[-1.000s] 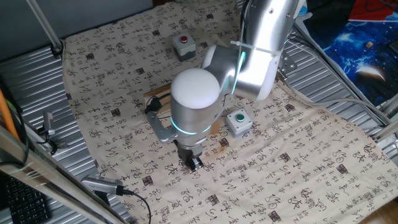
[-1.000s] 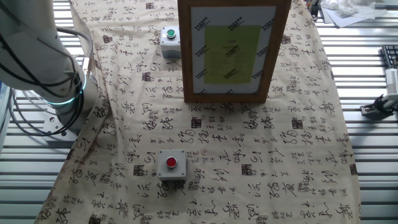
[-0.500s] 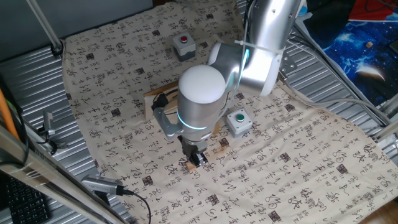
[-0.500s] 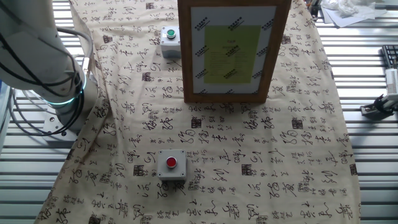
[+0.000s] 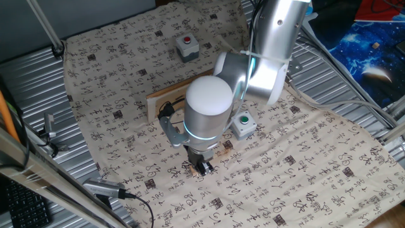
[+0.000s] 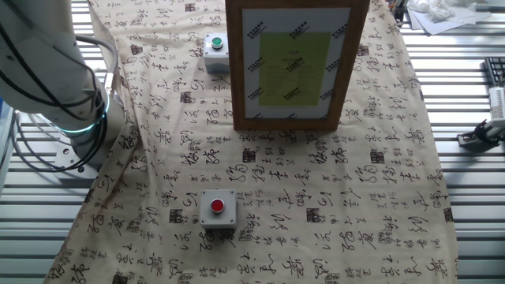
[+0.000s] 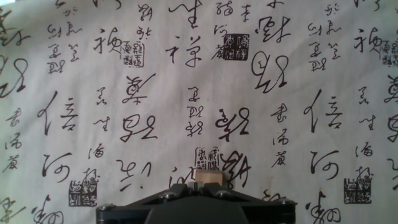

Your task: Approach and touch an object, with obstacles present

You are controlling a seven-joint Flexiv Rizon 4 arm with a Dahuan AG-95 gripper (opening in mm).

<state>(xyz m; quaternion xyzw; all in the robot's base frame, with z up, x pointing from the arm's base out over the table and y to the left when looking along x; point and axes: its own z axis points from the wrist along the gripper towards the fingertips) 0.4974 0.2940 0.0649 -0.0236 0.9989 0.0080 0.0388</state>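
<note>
Your gripper (image 5: 202, 167) hangs low over the calligraphy cloth (image 5: 304, 158), fingers close together; you cannot tell whether they are fully closed. The wooden board (image 6: 296, 63) stands propped upright, just behind the arm. A green button box (image 5: 242, 123) sits right of the gripper, and a red button box (image 5: 186, 46) lies far off.

A cream cloth (image 6: 331, 205) printed with black calligraphy drapes the surface, with ribbed metal (image 6: 473, 221) showing along its edges; a keyboard corner (image 5: 25, 209) sits low in one fixed view; a blue starry poster (image 5: 373, 44) lies beyond.
</note>
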